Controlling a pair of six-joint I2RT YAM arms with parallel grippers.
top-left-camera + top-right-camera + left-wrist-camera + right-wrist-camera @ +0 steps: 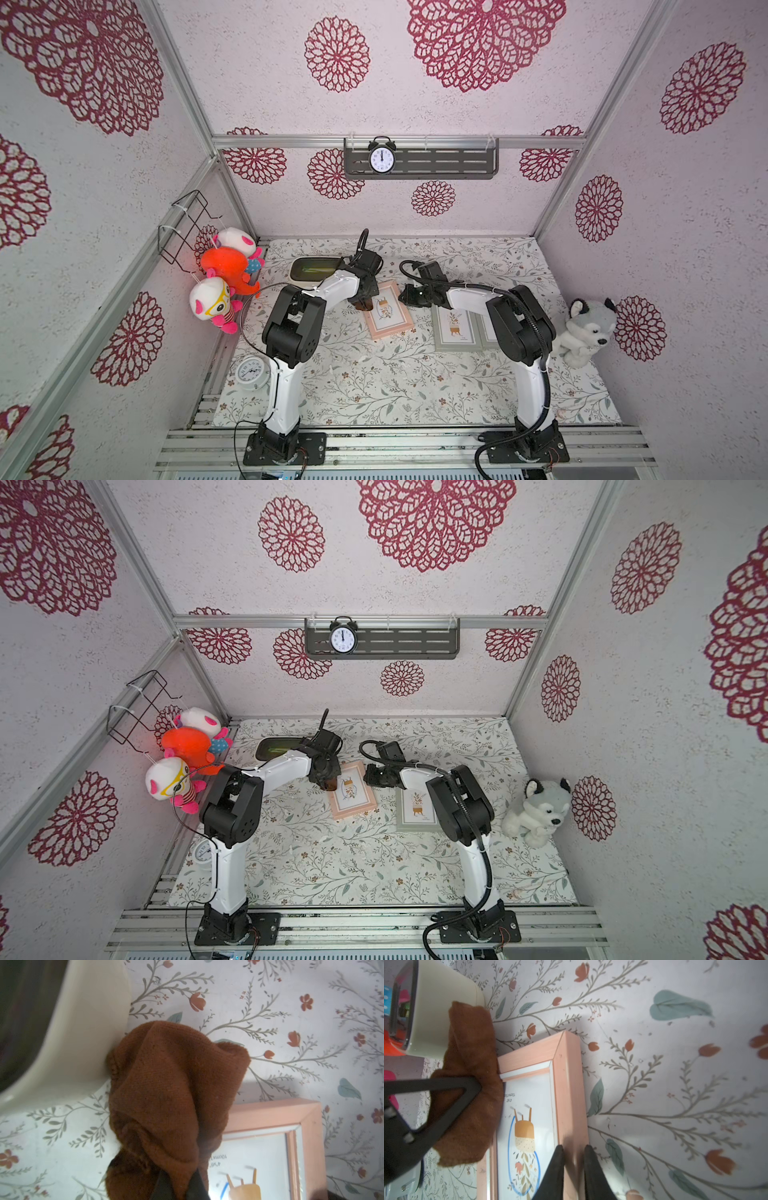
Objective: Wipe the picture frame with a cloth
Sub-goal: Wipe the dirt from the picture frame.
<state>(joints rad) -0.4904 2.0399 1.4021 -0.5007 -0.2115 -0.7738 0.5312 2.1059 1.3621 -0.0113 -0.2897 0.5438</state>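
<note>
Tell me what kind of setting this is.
Probably a staged home-style booth, not a real room: wallpaper panels on aluminium framing, an alarm clock on a wall shelf, plush toys hung at the side.

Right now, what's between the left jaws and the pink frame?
The cloth: pinched in the shut left jaws, it bunches over the pink frame at one corner. The right wrist view shows it best.

picture frame [388, 316]: pink, flat, face up, slightly turned, mid worktop [374, 386], toward its far edge.
cloth [172, 1095]: plain brown, bunched, over the frame's far left corner.
</note>
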